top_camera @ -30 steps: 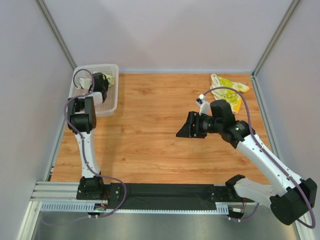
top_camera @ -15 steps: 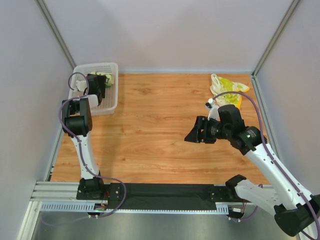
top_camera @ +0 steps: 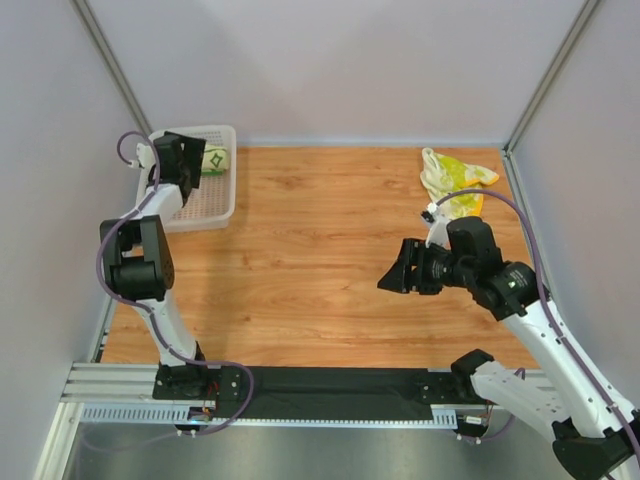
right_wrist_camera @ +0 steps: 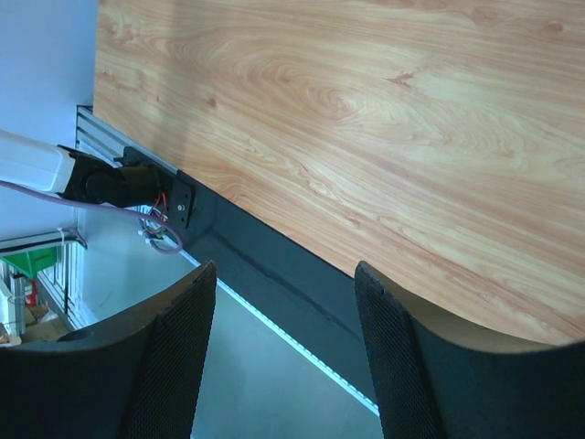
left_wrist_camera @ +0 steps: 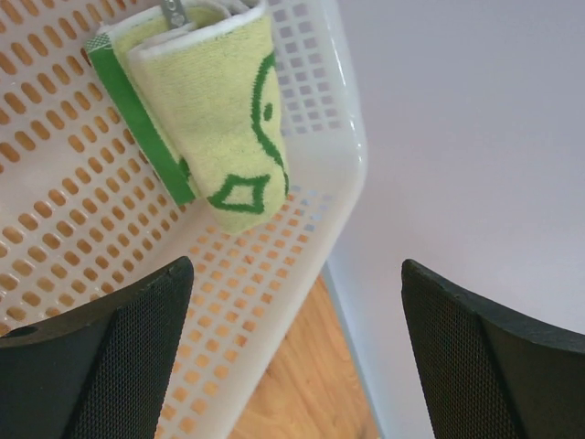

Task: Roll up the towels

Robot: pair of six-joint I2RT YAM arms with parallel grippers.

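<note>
Currently the white mesh basket (top_camera: 205, 205) is sitting at the far left corner of the wooden tabletop (top_camera: 310, 250). The cream towel with the dark green line pattern (top_camera: 216, 160) is lying inside it as a tight roll, toward the basket's far right side. In the left wrist view this roll (left_wrist_camera: 219, 119) is resting on the perforated floor close to the basket's wall (left_wrist_camera: 320, 137), with a solid green band showing along one end.

The left claw (top_camera: 183, 162) is hovering over the basket just beside the roll. Its two black fingers (left_wrist_camera: 101, 366) are standing wide apart with nothing between them, and they are not touching the cloth; the gap of the left claw (left_wrist_camera: 294, 274) is framing the basket's corner and the wall behind it.

Further right, the right arm is reaching over the right half of the tabletop. The right claw (top_camera: 392, 270) is hanging above bare wood, its jaws parted and holding nothing. Through the right claw (right_wrist_camera: 283, 274) the wrist camera is showing wood grain and the black strip (right_wrist_camera: 274, 265) along the near edge.

At the far right corner, the cream towel with yellow-green blotches and an orange edge (top_camera: 452, 175) is lying crumpled and unrolled, well apart from the right claw.
</note>
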